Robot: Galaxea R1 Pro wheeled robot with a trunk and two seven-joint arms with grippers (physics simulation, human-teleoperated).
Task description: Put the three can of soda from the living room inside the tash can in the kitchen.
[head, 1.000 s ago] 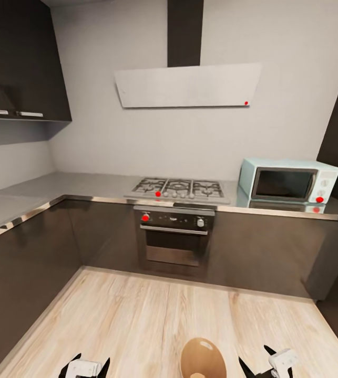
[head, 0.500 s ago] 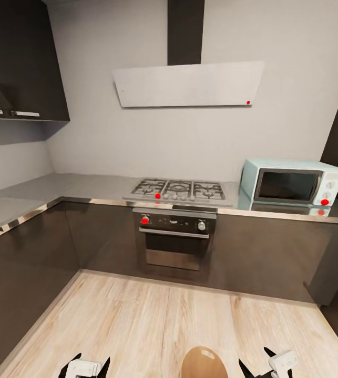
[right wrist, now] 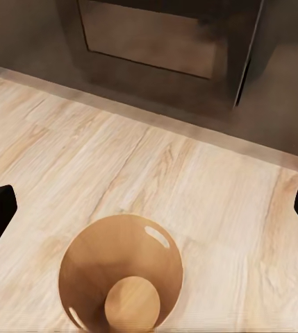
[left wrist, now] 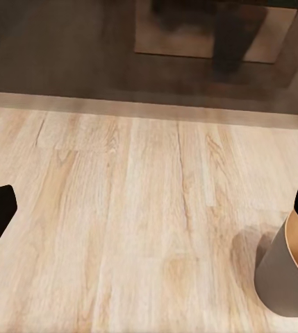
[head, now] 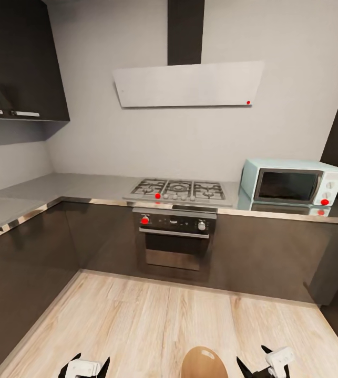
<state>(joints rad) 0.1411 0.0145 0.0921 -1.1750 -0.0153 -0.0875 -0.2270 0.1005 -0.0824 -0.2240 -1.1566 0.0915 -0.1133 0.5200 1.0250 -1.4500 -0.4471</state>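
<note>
Facing oven [head: 174, 239], microwave [head: 290, 182]; tash can [right wrist: 121, 281] on floor; both grippers spread, empty.

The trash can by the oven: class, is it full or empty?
Empty. In the right wrist view the trash can stands upright on the wood floor, its orange-brown inside bare to the bottom, no soda cans in it.

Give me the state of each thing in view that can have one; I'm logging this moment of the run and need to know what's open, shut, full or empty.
trash can: upright on the wood floor, nothing inside
left gripper: open, holding nothing
right gripper: open, holding nothing, above the trash can
oven: door shut
microwave: door shut
upper cabinets: doors shut
</note>
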